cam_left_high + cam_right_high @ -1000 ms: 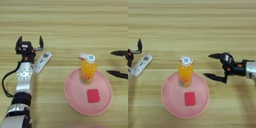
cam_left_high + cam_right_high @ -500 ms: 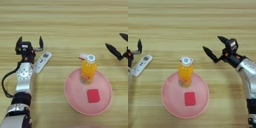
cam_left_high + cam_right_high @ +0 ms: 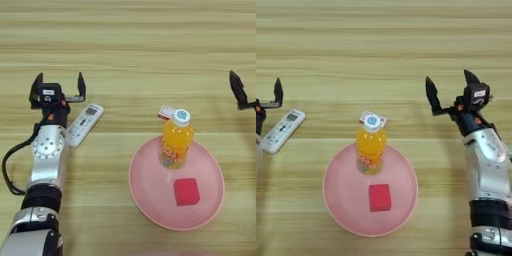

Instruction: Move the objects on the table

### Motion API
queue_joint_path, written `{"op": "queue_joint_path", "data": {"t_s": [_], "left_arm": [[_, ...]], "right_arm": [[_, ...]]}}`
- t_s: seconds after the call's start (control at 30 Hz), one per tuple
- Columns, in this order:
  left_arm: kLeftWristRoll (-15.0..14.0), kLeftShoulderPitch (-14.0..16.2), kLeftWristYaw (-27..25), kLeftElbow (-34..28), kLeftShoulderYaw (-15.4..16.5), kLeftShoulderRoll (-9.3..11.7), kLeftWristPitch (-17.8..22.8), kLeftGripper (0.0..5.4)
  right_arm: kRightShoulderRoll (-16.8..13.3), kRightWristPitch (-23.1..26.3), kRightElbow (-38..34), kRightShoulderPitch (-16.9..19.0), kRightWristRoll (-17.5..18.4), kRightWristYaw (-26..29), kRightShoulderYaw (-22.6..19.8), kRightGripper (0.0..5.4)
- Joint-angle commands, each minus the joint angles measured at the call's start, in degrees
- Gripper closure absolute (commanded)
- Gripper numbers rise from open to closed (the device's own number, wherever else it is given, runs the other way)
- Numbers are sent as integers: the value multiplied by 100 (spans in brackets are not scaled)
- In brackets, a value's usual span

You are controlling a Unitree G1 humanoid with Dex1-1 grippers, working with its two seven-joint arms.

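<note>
A small red cube (image 3: 186, 191) lies in a pink plate (image 3: 146, 192), in front of an upright orange juice bottle (image 3: 175, 142) that also stands in the plate. A flat white-and-red box (image 3: 166, 112) peeks out just behind the bottle cap, on the table (image 3: 125, 45). The white remote (image 3: 85, 125) lies on the wood at the left. My left gripper (image 3: 58, 86) stands open just up-left of the remote, holding nothing. My right gripper (image 3: 450, 89) is open and empty, right of the bottle and well apart from it.
The plate takes up the near middle of the table. My left forearm (image 3: 46, 160) runs down the left side with a black cable beside it. My right forearm (image 3: 487, 165) runs down the right side.
My right gripper has drawn back from beside the bottle, swinging away from the plate and turning its fingers to point up the table. The left arm and the objects have not moved.
</note>
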Motion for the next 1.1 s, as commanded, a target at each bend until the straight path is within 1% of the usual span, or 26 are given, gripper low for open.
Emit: {"op": "queue_joint_path", "data": {"t_s": [0.03,0.17,0.4,0.5,0.63,0.83,0.97,1.1], "left_arm": [[-81,77,-84,-186,29,107,93,0],[-108,203,-157,-476,47,178,217,0],[-145,502,-303,-1114,18,304,535,0],[-257,699,-446,-1525,-19,303,824,0],[-396,1005,-637,-2176,-109,278,1296,0],[-362,1407,-810,-2962,-322,301,1926,0],[-317,1572,-925,-3208,-511,294,2265,0],[-287,1642,-986,-3260,-639,307,2567,0]], "right_arm": [[64,-532,436,-248,-151,-294,-107,2],[75,-748,631,-272,-240,-507,-96,2],[225,-723,458,-162,-226,-716,-18,2],[298,-670,345,-140,-224,-827,-6,2],[372,-563,6,-57,-200,-931,33,2],[432,-375,-543,131,-285,-1106,108,2],[462,-276,-749,191,-280,-1187,113,2],[477,-165,-837,200,-230,-1227,99,2]]}}
